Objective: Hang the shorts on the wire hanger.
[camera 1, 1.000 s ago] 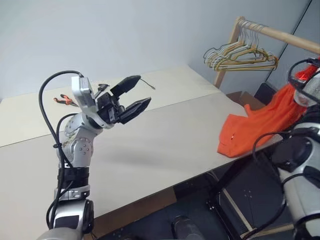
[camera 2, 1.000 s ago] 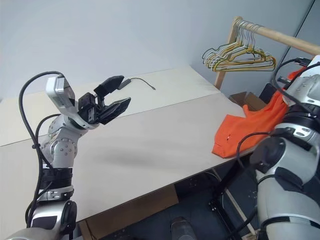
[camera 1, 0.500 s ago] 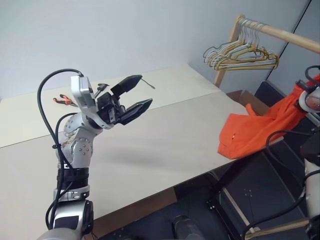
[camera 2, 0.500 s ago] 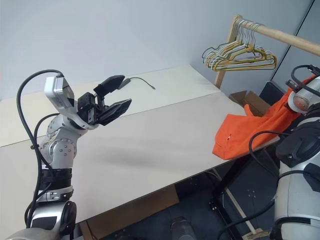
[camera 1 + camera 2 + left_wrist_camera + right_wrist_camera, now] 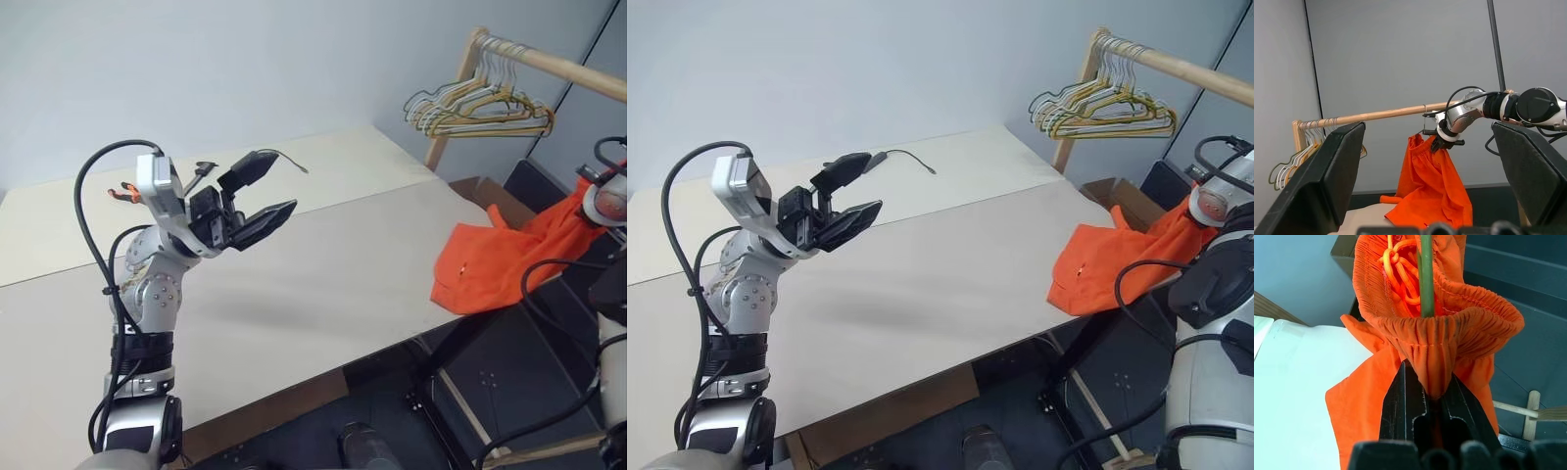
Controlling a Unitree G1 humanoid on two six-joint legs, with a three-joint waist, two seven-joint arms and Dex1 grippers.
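Note:
The orange shorts trail from the table's right edge up to my right gripper. That gripper is shut on the gathered waistband. A thin olive rod of the wire hanger runs down inside the waistband. The hanger's hook hangs from the wooden rail. My left gripper is open and holds nothing. It is raised over the left part of the table, pointing towards the shorts and far from them.
A bunch of silver and yellow hangers hangs at the rail's far end. Orange-handled pliers and a thin cable lie at the back of the pale table. A cardboard box sits below the rail.
My right arm has swung out towards the right edge of the head views, and its hand has sunk slightly with the waistband still held. The left arm has stayed put.

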